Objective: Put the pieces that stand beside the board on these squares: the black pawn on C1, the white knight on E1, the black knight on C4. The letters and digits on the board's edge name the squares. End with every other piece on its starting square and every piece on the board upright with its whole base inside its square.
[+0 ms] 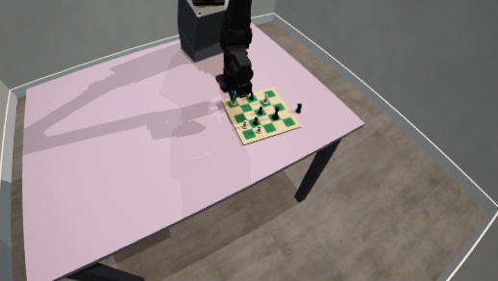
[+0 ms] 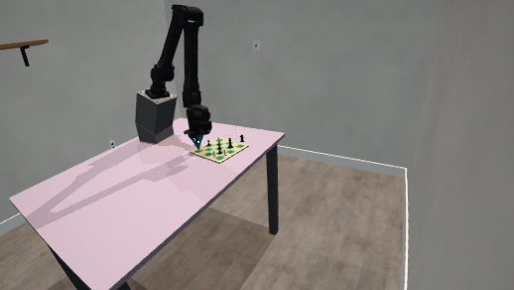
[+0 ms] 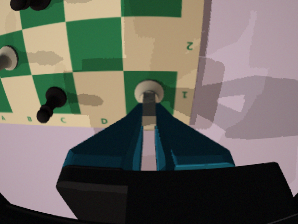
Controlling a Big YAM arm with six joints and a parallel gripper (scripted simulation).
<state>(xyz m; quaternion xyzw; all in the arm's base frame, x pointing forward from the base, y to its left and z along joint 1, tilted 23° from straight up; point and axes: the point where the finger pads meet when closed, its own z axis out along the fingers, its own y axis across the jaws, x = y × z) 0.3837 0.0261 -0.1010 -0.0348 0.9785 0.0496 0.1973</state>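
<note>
My gripper point(image 1: 233, 95) point(image 2: 198, 144) point(image 3: 149, 110) points down at the near corner of the board point(image 1: 288, 129) point(image 3: 193, 22), its blue fingers nearly together on the upper part of the white knight point(image 1: 234, 103) point(image 3: 149, 90). The knight looks upright, its round base within green square E1; whether it touches the board is not clear. The black pawn point(image 1: 251, 96) point(image 2: 208, 143) point(image 3: 56, 96) stands on green C1, clear of the fingers. The black knight point(image 1: 299, 108) point(image 2: 242, 138) stands upright on the table beyond the board's far side, outside the wrist view.
Several other pieces stand on the board, among them a tall black piece point(image 1: 276, 114) point(image 2: 230, 143), a white piece point(image 1: 265, 100) near C1, and two white pieces along the side away from the arm. The pawn is the nearest piece on the gripper's row.
</note>
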